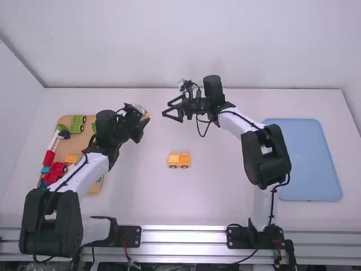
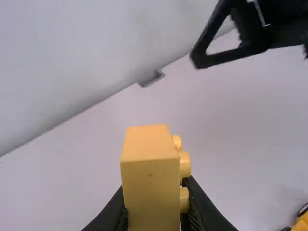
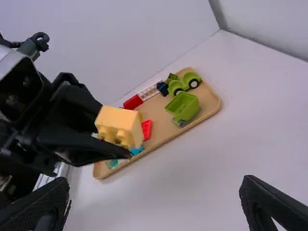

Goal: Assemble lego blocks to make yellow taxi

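Observation:
My left gripper (image 1: 141, 119) is above the table left of centre, shut on a yellow block (image 1: 147, 114). In the left wrist view that block (image 2: 150, 180) stands between the fingers of my left gripper (image 2: 154, 219), its studs facing sideways. The right wrist view has the same block (image 3: 119, 126) with studs pointing sideways. My right gripper (image 1: 172, 108) is a short way to its right, open with nothing between its fingers; its own wrist view has the gripper (image 3: 155, 204) spread wide. A yellow wheeled car base (image 1: 179, 160) rests on the table nearer the arm bases.
At the left, partly under the left arm, a wooden tray (image 1: 66, 148) holds several red, green, blue and yellow pieces, among them a green wheeled piece (image 1: 77, 123). A blue tray (image 1: 309, 161) lies at the right. A wall (image 1: 180, 45) rises behind the table.

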Tool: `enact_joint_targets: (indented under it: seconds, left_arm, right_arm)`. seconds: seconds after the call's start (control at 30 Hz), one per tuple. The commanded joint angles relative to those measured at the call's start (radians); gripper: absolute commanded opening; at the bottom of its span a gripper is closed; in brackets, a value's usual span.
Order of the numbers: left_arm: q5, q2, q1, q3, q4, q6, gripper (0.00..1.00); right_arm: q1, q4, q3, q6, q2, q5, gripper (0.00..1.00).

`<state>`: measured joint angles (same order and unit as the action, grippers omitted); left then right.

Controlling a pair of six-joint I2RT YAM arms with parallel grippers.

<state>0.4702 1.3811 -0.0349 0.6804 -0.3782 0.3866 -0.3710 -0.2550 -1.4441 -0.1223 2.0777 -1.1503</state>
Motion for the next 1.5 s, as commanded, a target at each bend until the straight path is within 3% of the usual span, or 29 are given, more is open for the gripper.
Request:
enact_joint_targets:
  seconds: [0.0,0.2,0.87,1.0,1.47]
  left_arm:
    - [0.027,0.032,-0.035,-0.014,-0.027,0.034,0.05]
    - [-0.107,0.104,-0.105,0.0,-0.103,-0.022,0.02]
    - [-0.086,0.187,-0.135,0.001,-0.317,-0.309,0.02]
    - [-0.104,0.188,-0.135,0.001,-0.339,-0.335,0.02]
    - [-0.117,0.222,-0.135,0.001,-0.432,-0.377,0.02]
  right_arm:
    - [-0.005,0.002,0.006,-0.012,0.006,-0.019,0.91]
    - [-0.023,0.037,0.006,-0.004,0.006,0.055,0.89]
    - [-0.09,0.024,0.006,0.044,0.006,0.195,0.72]
    - [-0.094,0.015,0.006,0.044,0.006,0.206,0.64]
    - [-0.127,-0.003,0.006,0.044,0.006,0.212,0.54]
